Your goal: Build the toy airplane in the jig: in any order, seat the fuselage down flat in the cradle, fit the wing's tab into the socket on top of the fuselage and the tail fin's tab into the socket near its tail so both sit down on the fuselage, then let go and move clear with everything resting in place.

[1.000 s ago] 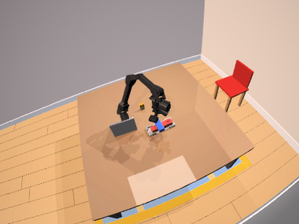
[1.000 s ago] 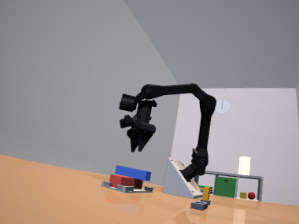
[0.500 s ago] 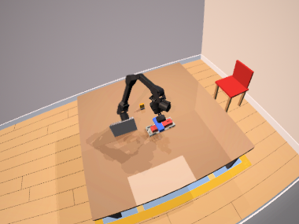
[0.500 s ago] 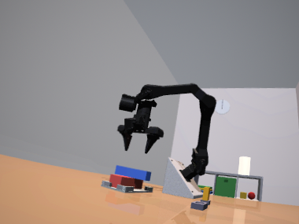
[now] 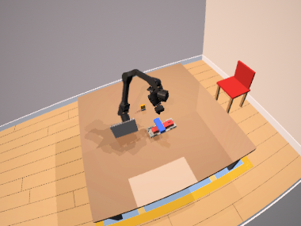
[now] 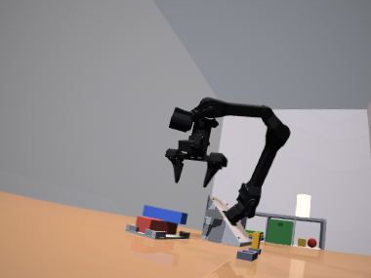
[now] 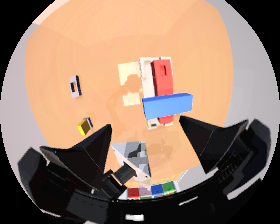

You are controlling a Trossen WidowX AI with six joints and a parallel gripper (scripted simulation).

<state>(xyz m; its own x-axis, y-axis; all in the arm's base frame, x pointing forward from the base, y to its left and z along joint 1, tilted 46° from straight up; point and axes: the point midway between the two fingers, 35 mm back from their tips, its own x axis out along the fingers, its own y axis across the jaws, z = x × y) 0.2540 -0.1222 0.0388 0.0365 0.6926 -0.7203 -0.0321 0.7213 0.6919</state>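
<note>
The red fuselage [image 5: 169, 123] [image 6: 147, 224] [image 7: 162, 82] lies lengthwise in the pale cradle [image 5: 150, 132] [image 6: 155, 234] [image 7: 146, 70]. The blue wing [image 5: 159, 124] [image 6: 165, 215] [image 7: 167, 105] lies crosswise on top of the fuselage; its tab is hidden. A dark slot shows on the fuselage's bare stretch in the wrist view. The yellow tail fin [image 5: 142, 106] [image 6: 256, 240] [image 7: 83, 126] stands in a small grey holder, away from the cradle. My gripper [image 6: 190, 184] [image 7: 146, 123] is open and empty, fingers pointing down, high above the table and clear of all parts.
A grey sloped block [image 5: 124, 128] [image 6: 220, 222] [image 7: 131, 151] stands in front of the arm's base. A small dark empty holder [image 6: 247, 255] [image 7: 78, 86] lies near the fin. A pale patch [image 5: 162, 181] [image 7: 127, 72] marks the table. Shelves and a red chair [image 5: 234, 86] stand beyond.
</note>
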